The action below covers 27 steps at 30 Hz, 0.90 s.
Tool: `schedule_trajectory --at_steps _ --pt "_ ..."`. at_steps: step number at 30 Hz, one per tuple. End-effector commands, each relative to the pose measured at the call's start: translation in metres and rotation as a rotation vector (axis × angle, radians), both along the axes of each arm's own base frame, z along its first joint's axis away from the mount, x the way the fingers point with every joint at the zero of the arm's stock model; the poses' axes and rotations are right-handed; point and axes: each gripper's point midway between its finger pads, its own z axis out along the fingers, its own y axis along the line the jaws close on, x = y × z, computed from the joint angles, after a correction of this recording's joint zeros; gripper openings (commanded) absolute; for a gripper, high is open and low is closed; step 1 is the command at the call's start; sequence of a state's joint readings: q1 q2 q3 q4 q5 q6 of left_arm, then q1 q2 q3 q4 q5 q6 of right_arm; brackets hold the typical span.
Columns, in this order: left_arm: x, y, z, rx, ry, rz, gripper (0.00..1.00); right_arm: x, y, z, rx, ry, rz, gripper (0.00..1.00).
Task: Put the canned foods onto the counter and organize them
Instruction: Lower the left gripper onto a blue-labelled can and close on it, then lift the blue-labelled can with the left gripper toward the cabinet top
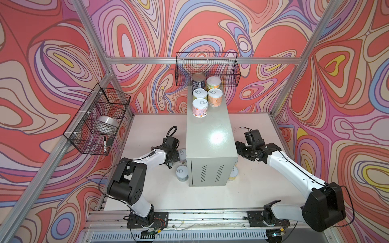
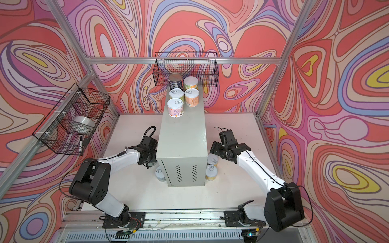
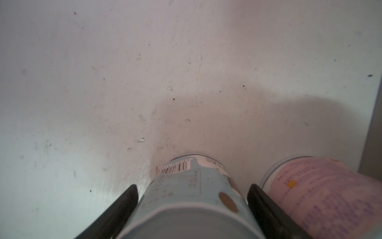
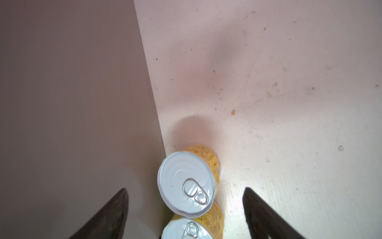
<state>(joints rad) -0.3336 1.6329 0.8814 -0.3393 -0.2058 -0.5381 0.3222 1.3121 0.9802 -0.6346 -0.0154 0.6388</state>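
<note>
Roughly half done, I judge: on the white worktop [image 1: 147, 126] stands the counter [image 1: 208, 134], five cans [image 1: 200, 108] clustered at its top's far end, five more below by its near corners. The left gripper [image 3: 192, 186] straddles a pale-blue can [image 3: 177, 180], fingers close alongside; whether they grip it yet I cannot tell. The right gripper [image 4: 185, 188], jaws wide and empty, hovers over a yellow can [image 4: 187, 178] against the counter's wall.

near half of counter [image 1: 207, 134] free, five cans [image 1: 200, 107] crowding far end
</note>
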Motion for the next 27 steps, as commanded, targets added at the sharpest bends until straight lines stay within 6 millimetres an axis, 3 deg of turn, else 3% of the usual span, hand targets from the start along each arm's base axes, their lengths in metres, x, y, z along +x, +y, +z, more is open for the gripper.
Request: schedule_trajectory --at_steps 1,4,9,10,12,18,27 --pt "0.006 -0.01 -0.003 -0.042 -0.004 0.003 0.78 0.006 0.002 0.009 0.0 -0.033 0.007 0.89" --pt "0.003 -0.009 -0.003 -0.043 0.006 0.009 0.7 0.005 0.002 0.008 0.001 -0.034 0.008 0.89" --pt "-0.002 -0.007 0.001 -0.041 0.01 0.004 0.46 0.005 0.002 0.009 0.008 -0.049 0.01 0.89" --pt "-0.002 -0.008 0.002 -0.04 0.009 -0.001 0.37 0.006 0.003 0.01 0.009 -0.053 0.011 0.89" --pt "-0.004 -0.005 0.009 -0.029 0.007 -0.002 0.0 0.008 0.005 0.011 0.019 -0.06 0.015 0.89" --pt "-0.017 0.002 0.047 -0.015 -0.028 -0.024 0.0 0.016 0.01 0.023 0.04 -0.095 0.023 0.88" --pt "-0.066 0.01 0.153 -0.075 -0.107 -0.079 0.0 0.024 0.013 0.044 0.048 -0.159 0.041 0.88"
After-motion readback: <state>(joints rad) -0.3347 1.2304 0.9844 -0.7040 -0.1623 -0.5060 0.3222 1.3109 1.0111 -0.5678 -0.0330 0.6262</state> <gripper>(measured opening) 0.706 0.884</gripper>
